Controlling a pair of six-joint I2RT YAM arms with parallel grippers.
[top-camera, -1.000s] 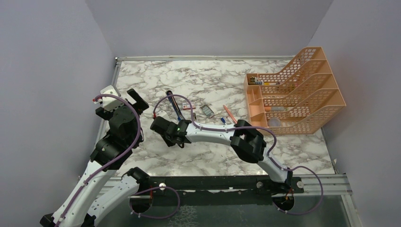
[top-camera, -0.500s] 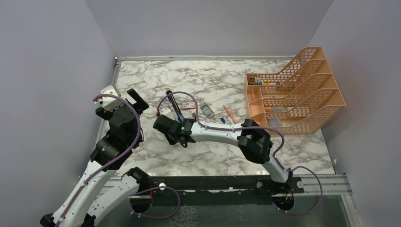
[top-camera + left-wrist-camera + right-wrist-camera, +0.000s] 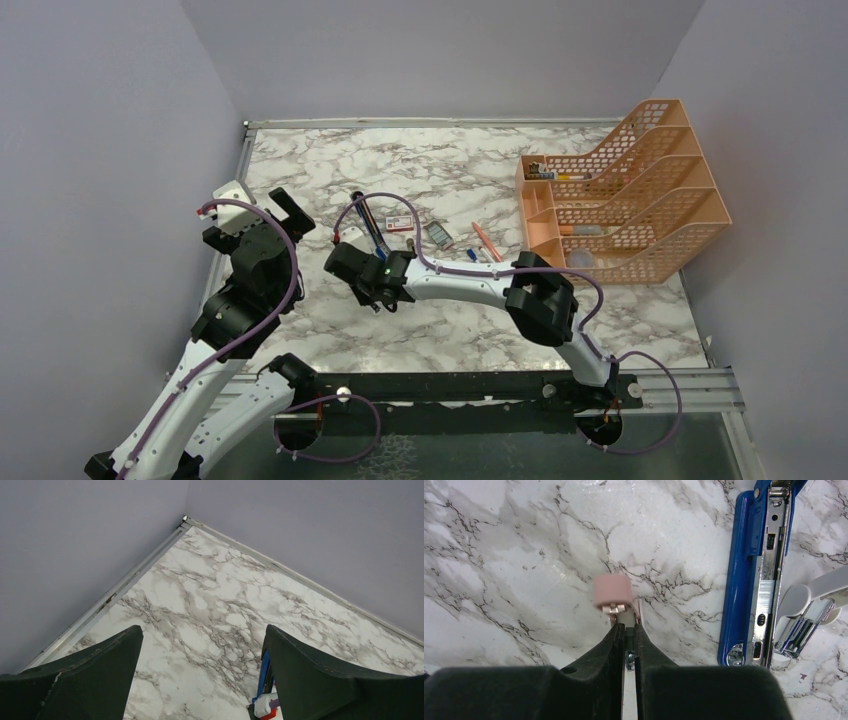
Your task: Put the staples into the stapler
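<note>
Black and pressed shut, the right gripper (image 3: 628, 626) pinches a thin pale piece at the lower end of a small pink block (image 3: 612, 590); the block pokes out past the tips, over the marble table (image 3: 499, 555); what the pale piece is cannot be told. Just right of the tips, the blue stapler (image 3: 738, 580) lies open and flat on the table, silver channel facing up, with a small white metal-jawed tool lying beside it. Seen from above, the red-and-white staples box (image 3: 398, 222) lies just beside the stapler on its right; a grey tray (image 3: 437, 235) lies a little further right, then pens (image 3: 484, 240), then an orange organiser (image 3: 640, 200) at the far right edge. The left gripper (image 3: 200, 680) hangs well apart at the table's left edge; its jaws are spread wide with nothing between them, aimed at the far left corner.
</note>
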